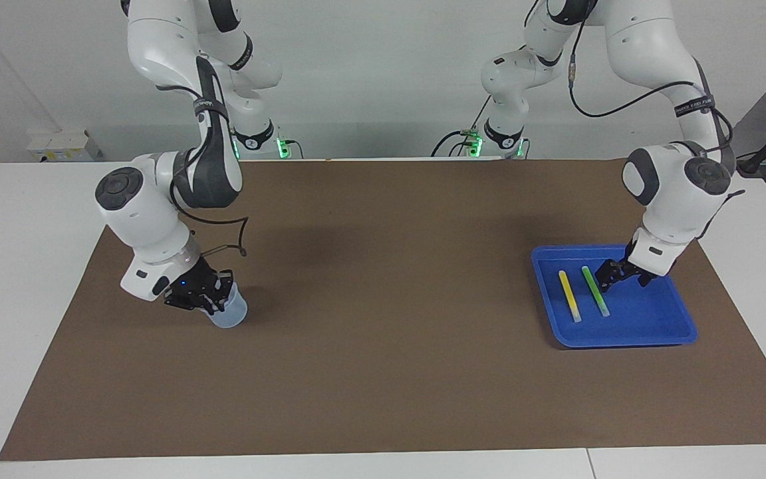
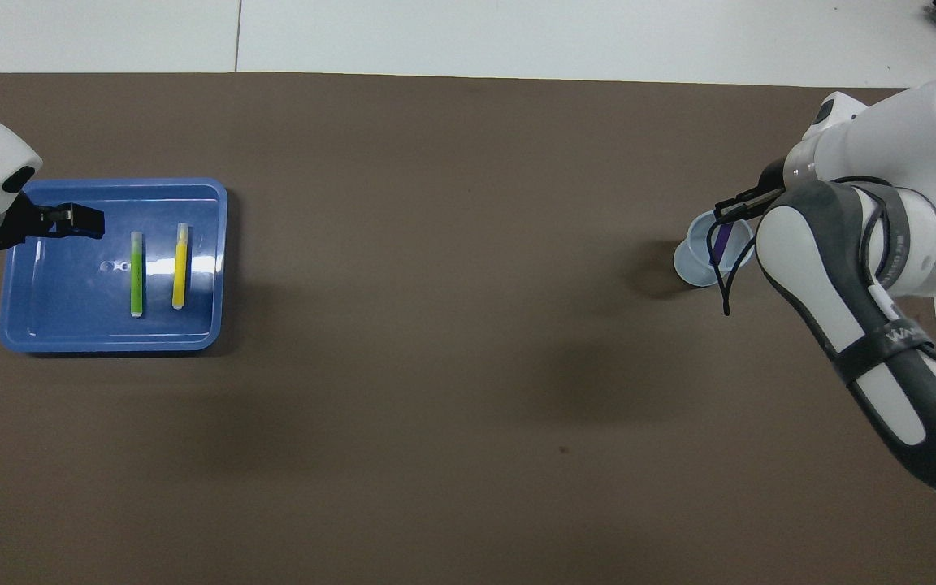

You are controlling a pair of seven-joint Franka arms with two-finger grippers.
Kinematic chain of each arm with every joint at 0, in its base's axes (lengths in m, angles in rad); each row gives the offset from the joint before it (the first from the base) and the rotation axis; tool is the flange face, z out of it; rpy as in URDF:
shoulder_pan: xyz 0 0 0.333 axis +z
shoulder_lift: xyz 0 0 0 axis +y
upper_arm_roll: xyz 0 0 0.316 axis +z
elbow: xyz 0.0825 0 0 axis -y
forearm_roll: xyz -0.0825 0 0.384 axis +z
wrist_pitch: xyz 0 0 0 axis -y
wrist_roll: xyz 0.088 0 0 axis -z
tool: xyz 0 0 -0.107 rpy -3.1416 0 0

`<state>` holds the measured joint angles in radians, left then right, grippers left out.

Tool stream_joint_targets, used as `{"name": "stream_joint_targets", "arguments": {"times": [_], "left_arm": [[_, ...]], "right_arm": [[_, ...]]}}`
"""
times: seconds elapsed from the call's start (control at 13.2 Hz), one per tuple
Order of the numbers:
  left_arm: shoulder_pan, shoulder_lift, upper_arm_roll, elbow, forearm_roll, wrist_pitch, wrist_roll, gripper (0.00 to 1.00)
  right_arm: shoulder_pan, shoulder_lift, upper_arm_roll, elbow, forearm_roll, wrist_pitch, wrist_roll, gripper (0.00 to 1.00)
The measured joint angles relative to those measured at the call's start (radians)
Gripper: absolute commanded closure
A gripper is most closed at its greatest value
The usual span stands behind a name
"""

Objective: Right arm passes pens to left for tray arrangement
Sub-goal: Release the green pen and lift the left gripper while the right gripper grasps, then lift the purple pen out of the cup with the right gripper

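Observation:
The blue tray (image 1: 649, 326) lies toward the left arm's end of the table and also shows in the overhead view (image 2: 54, 317). A yellow pen (image 1: 570, 295) (image 2: 180, 266) and a green pen (image 1: 595, 291) (image 2: 136, 274) lie side by side in it. My left gripper (image 1: 624, 281) (image 2: 90, 222) is open and empty, high over the tray beside the green pen. My right gripper (image 1: 209, 303) (image 2: 732, 213) is at the rim of a translucent bluish cup (image 1: 231, 316) (image 2: 691, 264). The purple pen (image 2: 724, 241) is held in that gripper, its lower end still in the cup.
A brown mat (image 1: 383, 332) covers most of the white table. The cup stands toward the right arm's end of the mat, the tray at the other end.

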<state>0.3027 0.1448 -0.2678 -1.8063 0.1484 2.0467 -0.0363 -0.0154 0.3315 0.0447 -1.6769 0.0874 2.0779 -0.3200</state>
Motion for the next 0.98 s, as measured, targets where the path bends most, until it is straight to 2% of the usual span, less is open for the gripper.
{"name": "stream_joint_targets", "arguments": {"times": [0.3, 0.53, 0.76, 0.98], "left_arm": [[-0.012, -0.038, -0.024, 0.209, 0.0, -0.299, 0.0, 0.0], [-0.023, -0.11, -0.045, 0.263, -0.041, -0.431, -0.002, 0.0], [-0.024, -0.161, -0.046, 0.262, -0.164, -0.462, -0.003, 0.0], [-0.04, -0.165, -0.053, 0.235, -0.18, -0.437, -0.002, 0.0]], "right_arm": [[0.005, -0.058, 0.003, 0.019, -0.004, -0.051, 0.0, 1.0], [0.009, -0.08, 0.004, 0.032, -0.004, -0.083, 0.0, 1.0], [0.02, -0.089, 0.008, 0.105, -0.004, -0.193, 0.0, 1.0], [0.025, -0.106, 0.01, 0.166, -0.004, -0.271, 0.0, 1.0]]}}
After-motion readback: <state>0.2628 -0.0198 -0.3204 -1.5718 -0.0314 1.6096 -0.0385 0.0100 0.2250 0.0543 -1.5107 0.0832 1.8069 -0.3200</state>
